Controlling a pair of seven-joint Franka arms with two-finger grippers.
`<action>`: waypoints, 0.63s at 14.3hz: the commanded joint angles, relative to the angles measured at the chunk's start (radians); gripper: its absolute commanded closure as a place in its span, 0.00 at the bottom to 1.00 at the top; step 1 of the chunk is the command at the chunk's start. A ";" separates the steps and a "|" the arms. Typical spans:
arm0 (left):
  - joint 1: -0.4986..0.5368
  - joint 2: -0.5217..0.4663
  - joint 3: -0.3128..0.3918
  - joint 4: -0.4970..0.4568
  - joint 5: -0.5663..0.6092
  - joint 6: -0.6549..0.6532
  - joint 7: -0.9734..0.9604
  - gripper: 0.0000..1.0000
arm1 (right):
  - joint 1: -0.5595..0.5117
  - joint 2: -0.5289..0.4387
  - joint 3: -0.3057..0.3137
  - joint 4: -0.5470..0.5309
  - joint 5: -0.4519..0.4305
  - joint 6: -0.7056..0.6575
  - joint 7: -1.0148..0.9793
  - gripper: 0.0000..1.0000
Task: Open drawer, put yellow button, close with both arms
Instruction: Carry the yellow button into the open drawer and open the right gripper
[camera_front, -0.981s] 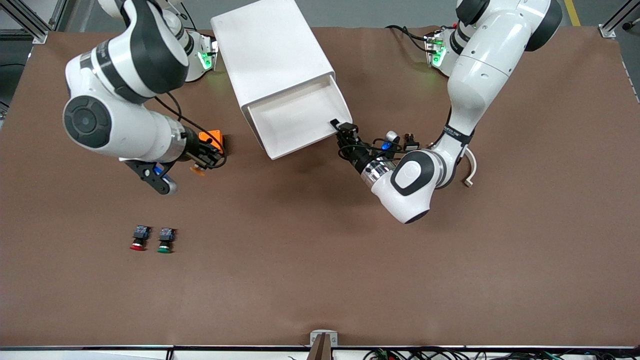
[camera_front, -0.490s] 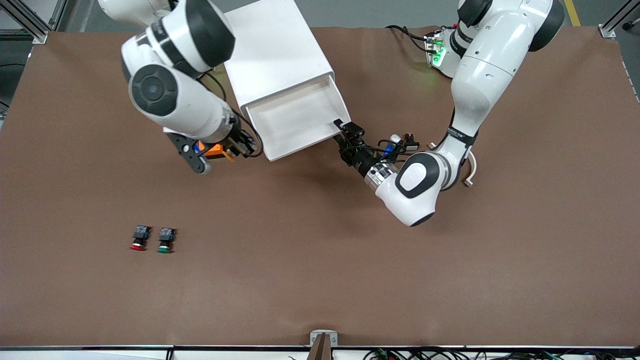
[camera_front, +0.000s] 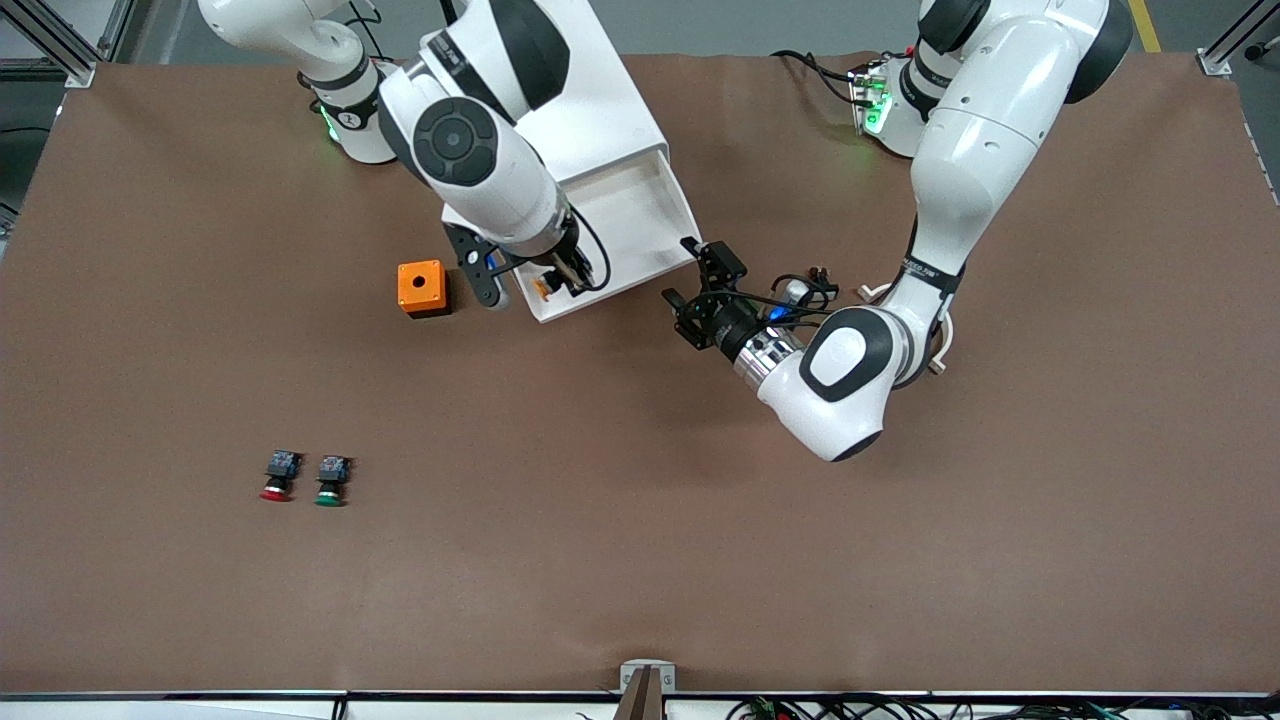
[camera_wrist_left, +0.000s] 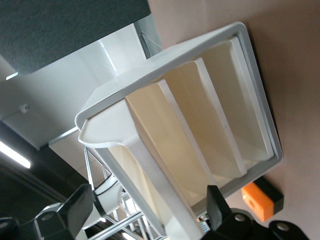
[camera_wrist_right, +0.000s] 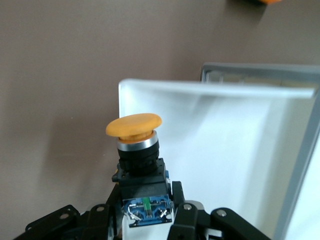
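The top shallow white tray drawer (camera_front: 620, 235) of the big white rounded box cabinet (camera_front: 545, 110) is pulled out and appears empty.

The small yellow-capped push button with the dark body (camera_wrist_right: 136, 150) is pinched in the right pincer (camera_front: 548, 284), jaws pressed onto the body, cap pointing away from the wrist. It is held over the drawer's front lip, at the corner toward the right arm's end of the counter (camera_front: 640, 520).

The left pincer (camera_front: 702, 290) is spread wide and holds nothing. It sits just off the drawer's front corner toward the left arm's end, not touching the drawer.

Judged step: button carried in, release into the tray not yet done.

Risks:
- Release this close to the lip: the button could strike the front wall and drop to the counter. Travel deeper over the tray is needed.
- Round cap: rolling is likely after a high drop.
- Drawer is unsupported by the left pincer; a knock from the right wrist could shift it.
- Both arms crowd the drawer front; collision is possible on closing.

An orange box with a hole (camera_front: 421, 287) lies beside the cabinet; red-capped (camera_front: 277, 477) and green-capped (camera_front: 330, 481) buttons lie well nearer the camera.
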 joint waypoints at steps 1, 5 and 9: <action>0.017 0.002 -0.005 0.067 0.008 -0.038 0.114 0.00 | 0.058 -0.023 -0.012 -0.069 0.021 0.083 0.091 1.00; 0.019 -0.004 0.018 0.135 0.066 -0.047 0.343 0.00 | 0.109 -0.023 -0.014 -0.095 0.016 0.133 0.155 1.00; 0.017 -0.081 0.045 0.136 0.180 -0.008 0.670 0.00 | 0.107 -0.023 -0.014 -0.087 0.018 0.110 0.155 0.32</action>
